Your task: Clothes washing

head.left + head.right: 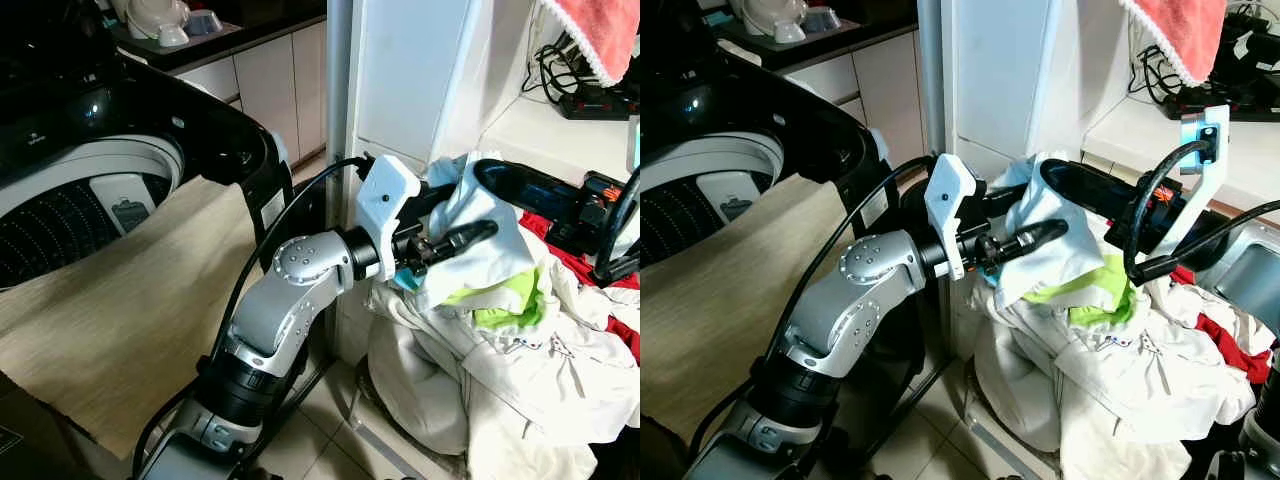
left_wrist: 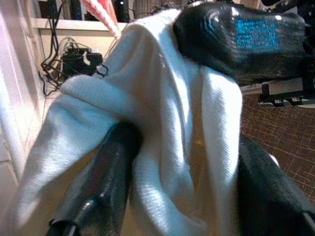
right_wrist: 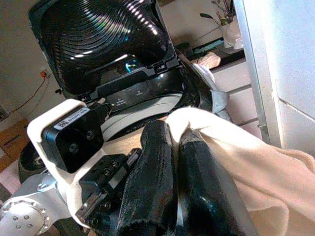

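— Above the laundry pile (image 1: 500,370), beside the washer (image 1: 90,190), what do the two grippers hold?

— Both hold the same white cloth (image 1: 480,250). The left gripper (image 1: 470,225) has its two fingers around a fold of it, and the cloth fills the gap between them. The right gripper (image 3: 172,162) has its fingers pressed together on an edge of the same cloth.

— Where is the cloth compared to the washer?

— It is raised over the pile, not yet over the drum (image 1: 60,225). The drum is open, the lid stands up, and a beige sheet (image 1: 130,300) already lies over the rim, half outside.

— What can go wrong now?

— I think three things. The lower part of the cloth seems to be still joined with the pile, near a green piece (image 1: 505,305), so a lift can pull other clothes out and drop them on the floor. Both grippers are very close, so the fingers can hit each other. Also the beige sheet covers part of the opening, and the cloth may land on it and slide off.
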Robot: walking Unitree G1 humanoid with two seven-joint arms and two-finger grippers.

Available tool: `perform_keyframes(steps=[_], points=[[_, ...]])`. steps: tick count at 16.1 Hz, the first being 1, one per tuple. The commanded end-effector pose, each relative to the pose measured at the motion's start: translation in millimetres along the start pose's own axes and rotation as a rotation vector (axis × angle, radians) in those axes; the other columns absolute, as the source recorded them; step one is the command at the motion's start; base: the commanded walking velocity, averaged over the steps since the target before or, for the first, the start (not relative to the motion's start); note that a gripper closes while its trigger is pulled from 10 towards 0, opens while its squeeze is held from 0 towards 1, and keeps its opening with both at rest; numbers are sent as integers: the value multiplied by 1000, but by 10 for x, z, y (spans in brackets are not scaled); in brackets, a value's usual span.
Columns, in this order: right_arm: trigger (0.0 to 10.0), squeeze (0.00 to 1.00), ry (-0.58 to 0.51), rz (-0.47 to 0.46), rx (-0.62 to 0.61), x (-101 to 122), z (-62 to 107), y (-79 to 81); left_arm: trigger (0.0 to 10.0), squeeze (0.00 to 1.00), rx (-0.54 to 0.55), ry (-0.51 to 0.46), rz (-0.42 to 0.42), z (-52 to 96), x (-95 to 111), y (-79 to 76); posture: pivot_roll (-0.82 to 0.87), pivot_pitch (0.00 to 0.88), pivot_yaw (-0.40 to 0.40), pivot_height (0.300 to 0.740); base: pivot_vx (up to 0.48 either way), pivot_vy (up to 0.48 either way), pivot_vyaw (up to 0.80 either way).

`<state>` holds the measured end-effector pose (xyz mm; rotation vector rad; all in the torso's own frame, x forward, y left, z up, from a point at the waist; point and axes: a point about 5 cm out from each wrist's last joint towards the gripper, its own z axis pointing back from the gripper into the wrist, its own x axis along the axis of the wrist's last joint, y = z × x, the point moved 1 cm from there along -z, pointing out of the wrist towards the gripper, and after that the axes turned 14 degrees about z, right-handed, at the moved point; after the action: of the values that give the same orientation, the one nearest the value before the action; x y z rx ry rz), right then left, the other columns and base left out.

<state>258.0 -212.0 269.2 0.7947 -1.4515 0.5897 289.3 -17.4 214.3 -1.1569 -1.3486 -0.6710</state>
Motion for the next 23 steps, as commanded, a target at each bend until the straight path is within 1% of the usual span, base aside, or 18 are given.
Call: perform_keyframes(steps=[1, 7, 8, 9, 10, 11, 13, 14, 15, 16, 17, 18, 19, 20, 21, 22, 23], points=[[0, 0, -11, 28, 27, 52, -20, 57, 0, 0, 15, -18, -8, -4, 42, 26, -137, 0, 52, 740, 0, 0, 0], [0, 0, -4, 31, 15, 36, -60, 51, 0, 0, 82, -47, -24, 11, 93, 132, -127, 0, 50, 740, 0, 0, 0], [0, 333, -6, 34, 13, 31, -59, 55, 0, 0, 96, -59, -23, 23, 100, 151, -127, 0, 48, 740, 0, 0, 0], [0, 333, -8, 34, 13, 31, -58, 56, 0, 0, 102, -64, -21, 26, 104, 158, -127, 0, 48, 740, 0, 0, 0], [1412, 780, -3, 54, -8, 28, -56, 44, 0, 0, 111, -70, -23, 34, 102, 172, -120, 0, 53, 740, 0, 0, 0], [10000, 1000, -22, 39, -13, 42, -55, 22, 0, 0, 127, -88, -22, 49, 116, 199, -114, 0, 54, 740, 0, 0, 0], [10000, 1000, -96, 7, -19, 109, -58, -10, 0, 0, 162, -109, -33, 94, 158, 277, -104, 0, 52, 740, 0, 0, 0], [10000, 1000, -115, 17, -32, 143, -46, -9, 0, 0, 191, -128, -56, 130, 196, 328, -101, 0, 49, 740, 0, 0, 0], [10000, 1000, -118, 16, -50, 158, -34, -18, 0, 0, 215, -153, -55, 159, 239, 374, -94, 0, 43, 740, 0, 0, 0], [10000, 0, -98, 45, -80, 155, -16, -39, 0, 0, 303, -219, -143, 252, 463, 528, -93, 0, 41, 740, 0, 0, 0], [10000, 0, -88, 56, -79, 141, -16, -28, 0, 0, 349, -265, -190, 301, 609, 594, -92, 0, 38, 740, 0, 0, 0], [10000, 0, -66, 74, -63, 103, -27, 9, 0, 0, 450, -371, -295, 433, 984, 739, -91, 0, 37, 740, 0, 0, 0], [10000, 0, -58, 79, -50, 84, -36, 33, 0, 0, 509, -435, -370, 524, 1216, 801, -89, 0, 35, 740, 0, 0, 0], [10000, 0, -44, 87, -39, 59, -53, 57, 0, 0, 603, -505, -518, 667, 1566, 863, -85, 0, 31, 740, 0, 0, 0], [10000, 0, -33, 91, -29, 35, -79, 86, 0, 0, 739, -621, -792, 928, 2172, 838, -80, 0, 30, 740, 0, 0, 0], [10000, 0, -33, 92, -28, 34, -87, 92, 0, 0, 820, -688, -938, 1081, 2478, 770, -76, 0, 32, 740, 0, 0, 0], [10000, 0, -35, 92, -25, 36, -94, 96, 0, 0, 887, -744, -1069, 1212, 2725, 681, -74, 0, 32, 740, 0, 0, 0]])
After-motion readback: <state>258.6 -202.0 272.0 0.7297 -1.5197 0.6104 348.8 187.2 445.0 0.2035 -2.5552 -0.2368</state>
